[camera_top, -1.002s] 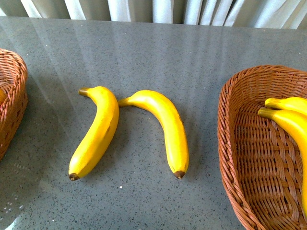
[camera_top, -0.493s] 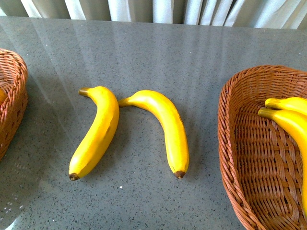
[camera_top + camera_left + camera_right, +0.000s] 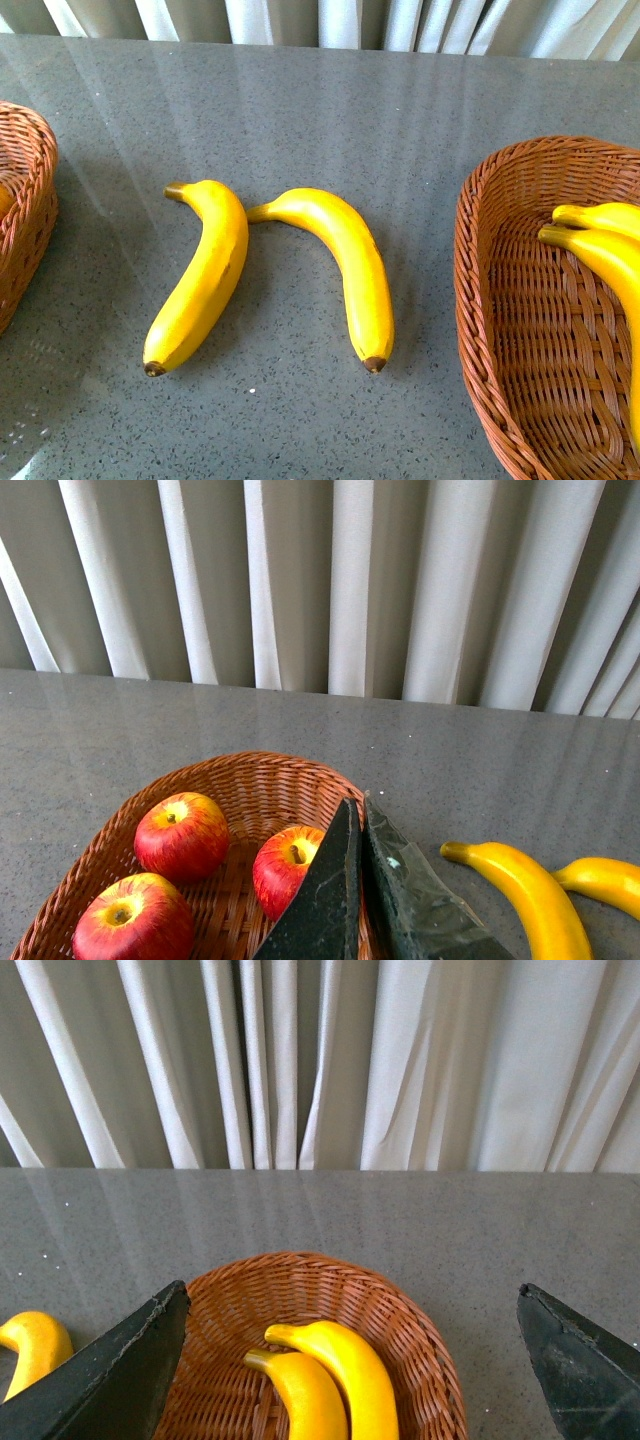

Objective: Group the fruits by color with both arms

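**Two loose bananas wait for the wicker basket**

In the middle of the front view, two bananas lie on the grey counter (image 3: pixel 300 110). The left banana (image 3: pixel 205 275) and the right banana (image 3: pixel 345 265) sit side by side, the right one's stem touching the left one's body near the upper end and brown tips apart at the lower end. The banana basket (image 3: pixel 490 330) fills the right edge of the frame and holds two stored bananas (image 3: pixel 335 1365). The apple basket (image 3: pixel 25 200) shows at the left edge, with three apples (image 3: pixel 182 835) inside it.

Neither arm shows in the front view. The left claw (image 3: pixel 360 810) has its fingers pressed together, holding nothing, above the apple basket's rim. The right claw (image 3: pixel 350 1288) is spread wide and empty, framing the banana basket.

The step in hand looks like fetching a loose banana. The right claw is the better choice, since it is open and on the basket's side. It should take the right banana first, across its thick middle, with the fingers square to the curve so the glossy skin does not slip. Coming down from above would avoid nudging the neighbour at the stem.
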Controlling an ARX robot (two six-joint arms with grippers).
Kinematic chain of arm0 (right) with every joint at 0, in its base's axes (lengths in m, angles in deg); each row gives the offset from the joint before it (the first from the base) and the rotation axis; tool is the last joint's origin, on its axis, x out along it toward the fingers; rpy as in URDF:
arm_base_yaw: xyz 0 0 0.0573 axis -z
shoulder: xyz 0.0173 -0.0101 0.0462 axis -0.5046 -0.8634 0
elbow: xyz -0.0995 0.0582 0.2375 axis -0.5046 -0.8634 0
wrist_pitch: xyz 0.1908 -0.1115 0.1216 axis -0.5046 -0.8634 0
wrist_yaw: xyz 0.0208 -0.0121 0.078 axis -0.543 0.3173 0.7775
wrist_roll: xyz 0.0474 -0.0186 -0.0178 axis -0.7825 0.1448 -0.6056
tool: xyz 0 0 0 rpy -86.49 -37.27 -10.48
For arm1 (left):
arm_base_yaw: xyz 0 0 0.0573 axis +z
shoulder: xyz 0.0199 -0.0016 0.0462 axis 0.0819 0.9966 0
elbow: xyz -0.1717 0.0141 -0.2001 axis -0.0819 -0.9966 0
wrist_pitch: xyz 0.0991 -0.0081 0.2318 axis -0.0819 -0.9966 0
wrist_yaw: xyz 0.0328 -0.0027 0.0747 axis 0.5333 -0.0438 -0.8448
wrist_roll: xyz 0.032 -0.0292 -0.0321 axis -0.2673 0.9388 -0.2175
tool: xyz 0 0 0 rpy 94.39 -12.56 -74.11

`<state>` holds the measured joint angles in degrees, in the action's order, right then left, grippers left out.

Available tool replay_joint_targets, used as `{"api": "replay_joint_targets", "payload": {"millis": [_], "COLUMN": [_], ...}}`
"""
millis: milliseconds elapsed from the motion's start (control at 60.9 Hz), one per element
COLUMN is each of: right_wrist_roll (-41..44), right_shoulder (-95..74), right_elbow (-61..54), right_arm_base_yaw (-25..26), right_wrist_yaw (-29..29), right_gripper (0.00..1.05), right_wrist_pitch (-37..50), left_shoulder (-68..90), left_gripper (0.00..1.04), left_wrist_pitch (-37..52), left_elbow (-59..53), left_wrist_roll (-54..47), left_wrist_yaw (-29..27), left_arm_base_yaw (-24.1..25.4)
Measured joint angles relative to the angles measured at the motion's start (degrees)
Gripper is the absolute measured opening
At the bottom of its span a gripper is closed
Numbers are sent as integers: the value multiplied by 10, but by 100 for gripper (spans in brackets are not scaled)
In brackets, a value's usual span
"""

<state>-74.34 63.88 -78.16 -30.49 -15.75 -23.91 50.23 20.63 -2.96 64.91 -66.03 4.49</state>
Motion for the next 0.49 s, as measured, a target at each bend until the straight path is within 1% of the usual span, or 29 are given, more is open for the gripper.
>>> {"api": "replay_joint_targets", "payload": {"millis": [66,115,181,279,296,394,493], "right_wrist_roll": [0,0,0,0,0,0,0], "right_shoulder": [0,0,0,0,0,0,0], "right_elbow": [0,0,0,0,0,0,0], "right_arm_base_yaw": [0,0,0,0,0,0,0], "right_wrist_yaw": [0,0,0,0,0,0,0], "right_gripper": [96,96,96,96,96,96,96], "right_wrist_pitch": [0,0,0,0,0,0,0], "left_shoulder": [0,0,0,0,0,0,0], "left_gripper": [2,10,22,49,51,70,86], "left_wrist_pitch": [0,0,0,0,0,0,0], "left_elbow": [0,0,0,0,0,0,0], "left_wrist_roll": [0,0,0,0,0,0,0], "left_wrist_yaw": [0,0,0,0,0,0,0], "left_arm_base_yaw": [0,0,0,0,0,0,0]}}
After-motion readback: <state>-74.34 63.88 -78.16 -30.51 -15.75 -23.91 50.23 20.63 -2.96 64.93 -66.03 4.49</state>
